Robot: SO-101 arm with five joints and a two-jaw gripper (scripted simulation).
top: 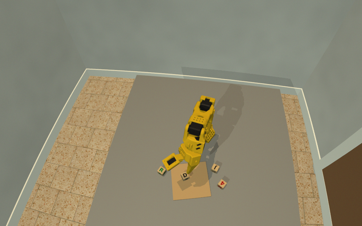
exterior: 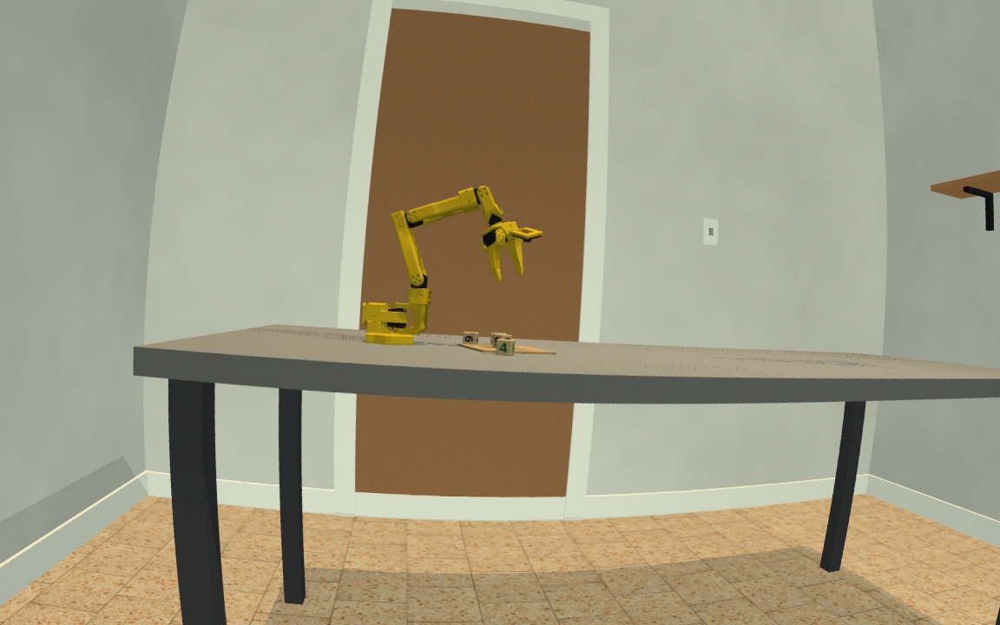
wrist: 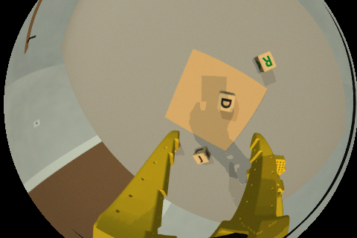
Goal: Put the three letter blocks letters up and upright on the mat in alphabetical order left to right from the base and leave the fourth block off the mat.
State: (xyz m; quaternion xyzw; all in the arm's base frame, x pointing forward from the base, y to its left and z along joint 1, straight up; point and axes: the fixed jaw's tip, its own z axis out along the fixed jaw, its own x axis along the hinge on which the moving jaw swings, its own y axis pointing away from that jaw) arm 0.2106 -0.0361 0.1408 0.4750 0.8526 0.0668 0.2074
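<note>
Grey-green walls around a grey table (top: 247, 126) (exterior: 643, 391) (wrist: 130, 26), cut off at the bottom of the top view. Leftmost from above, off the mat (top: 190, 193) (exterior: 536, 351) (wrist: 186, 74), a block with green R (top: 161, 170) (exterior: 505, 347) (wrist: 265, 62). Then, flat on the mat, toward its left side, a block with black D (top: 184, 176) (wrist: 226, 102). Above the mat, well clear of it in the exterior view, a gripper (top: 190, 169) (exterior: 509, 275) (wrist: 216, 134) with fingers apart and nothing between, one fingertip hard to make out from above. Right of the mat, off it, a block with J (top: 215, 167) (wrist: 201, 155), upside down from above. Farthest right, also off it, a block with red 4 (top: 222, 184), hidden from the wrist view. Behind R in the exterior view, blocks partly overlapped, too small to tell apart. Only D on the mat; as yet, no row.
</note>
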